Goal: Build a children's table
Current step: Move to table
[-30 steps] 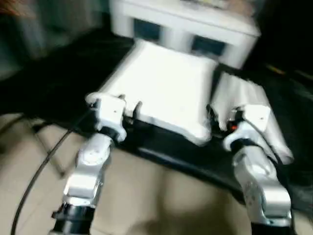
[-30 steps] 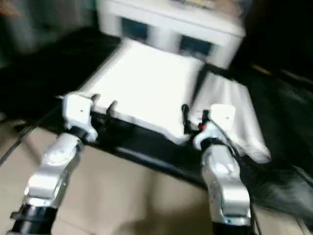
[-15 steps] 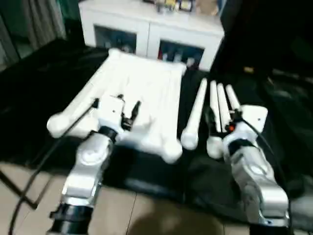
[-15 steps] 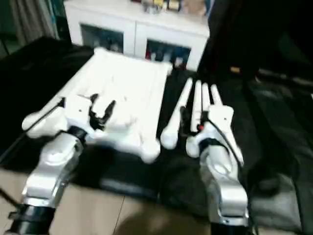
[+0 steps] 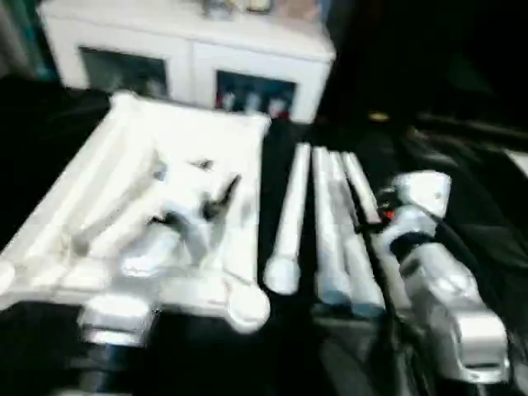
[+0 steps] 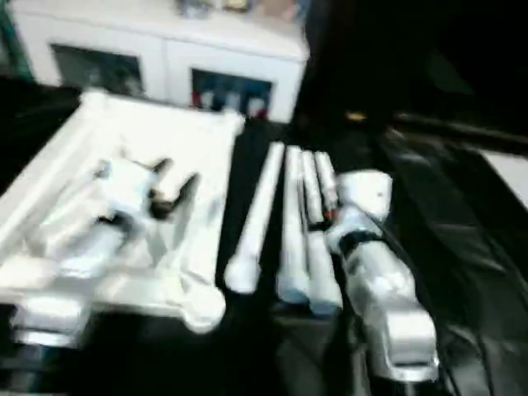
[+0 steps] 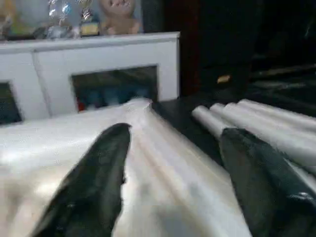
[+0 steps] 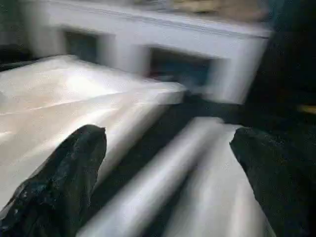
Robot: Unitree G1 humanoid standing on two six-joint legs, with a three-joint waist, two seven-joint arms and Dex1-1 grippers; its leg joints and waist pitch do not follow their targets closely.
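The children's table lies in parts on the black-covered work table. Its white top rests upside down on the left, ribbed side up, with rounded corner sockets. Several white tube legs lie side by side just to its right. My left gripper hovers open over the top's near right part; the left wrist view has its black fingers spread above the white surface. My right gripper is open well above the legs, and in its wrist view a leg shows between its fingers.
A white cabinet with glass doors stands behind the work table, with small objects on its top. Crumpled black cover spreads to the right of the legs. The table's near edge runs along the bottom of the head views.
The head camera has tilted up and moved closer, so the floor has left the picture. My left gripper now reaches farther in over the white top. The right gripper stays by the legs.
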